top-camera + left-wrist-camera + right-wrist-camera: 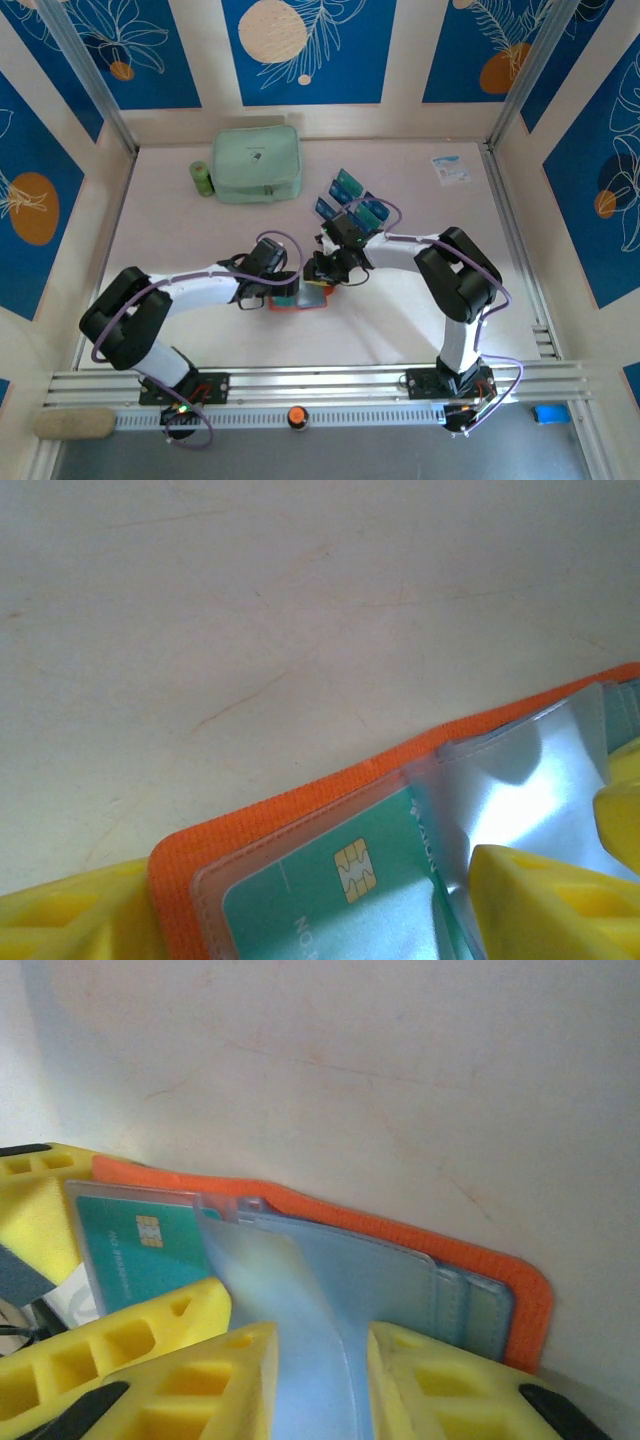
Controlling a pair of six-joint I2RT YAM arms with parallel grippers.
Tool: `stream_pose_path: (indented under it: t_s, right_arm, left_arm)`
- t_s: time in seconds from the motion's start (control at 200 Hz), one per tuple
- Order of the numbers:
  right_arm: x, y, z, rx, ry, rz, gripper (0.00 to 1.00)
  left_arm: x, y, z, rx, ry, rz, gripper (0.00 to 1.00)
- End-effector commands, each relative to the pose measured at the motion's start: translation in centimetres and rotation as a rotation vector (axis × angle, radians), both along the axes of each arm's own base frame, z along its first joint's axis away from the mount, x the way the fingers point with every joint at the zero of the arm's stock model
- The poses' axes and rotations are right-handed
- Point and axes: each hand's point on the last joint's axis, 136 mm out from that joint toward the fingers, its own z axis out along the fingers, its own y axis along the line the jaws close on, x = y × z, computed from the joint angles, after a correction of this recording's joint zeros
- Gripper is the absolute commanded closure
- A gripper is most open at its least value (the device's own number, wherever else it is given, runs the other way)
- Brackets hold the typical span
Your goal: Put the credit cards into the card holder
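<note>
The small orange folding wallet lay open on the desk, one teal chip card already sleeved. Left jaws pinned its edge; right jaws stood part open over a clear sleeve. Next, I judged, fetch another teal card from the far rack.

Teal card in orange card holder: partial white letters "NO" (rest cut off).

The card holder lies open mid-tabletop, a card in its sleeve; the rack of cards stands behind it.
</note>
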Motion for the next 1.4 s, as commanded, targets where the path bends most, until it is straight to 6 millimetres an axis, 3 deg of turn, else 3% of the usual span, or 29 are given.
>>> stream_pose_path:
  t_s: [0.0,0.27,0.485,0.625,0.825,1.155,1.395]
  right_arm:
    - [-0.2,1.1,0.8,0.083,0.031,0.025,0.71]
    - [-0.1,1.3,2.2,0.144,0.041,0.012,0.74]
    - [-0.8,1.8,4.2,0.178,0.029,0.023,0.74]
    - [-1.8,2.6,5.0,0.173,0.019,0.045,0.63]
    - [-3.1,4.6,5.1,0.157,0.015,0.079,0.49]
    - [-2.9,8.5,3.2,0.172,0.072,0.108,0.44]
    - [-2.6,9.0,2.1,0.171,0.101,0.085,0.44]
  left_arm:
    - [-1.6,-0.6,-2.2,-0.019,0.073,-0.046,0.27]
    - [-1.3,-0.7,-1.0,-0.032,0.047,-0.043,0.24]
    - [0.0,-0.5,3.4,-0.066,-0.059,-0.013,0.1]
    - [0.5,0.8,6.5,-0.087,-0.14,0.041,0.05]
    - [0.7,3.5,8.6,-0.087,-0.205,0.123,0.04]
    - [0.2,6.3,9.0,-0.088,-0.231,0.197,0.03]
    - [-0.2,6.6,7.8,-0.09,-0.207,0.209,0.03]
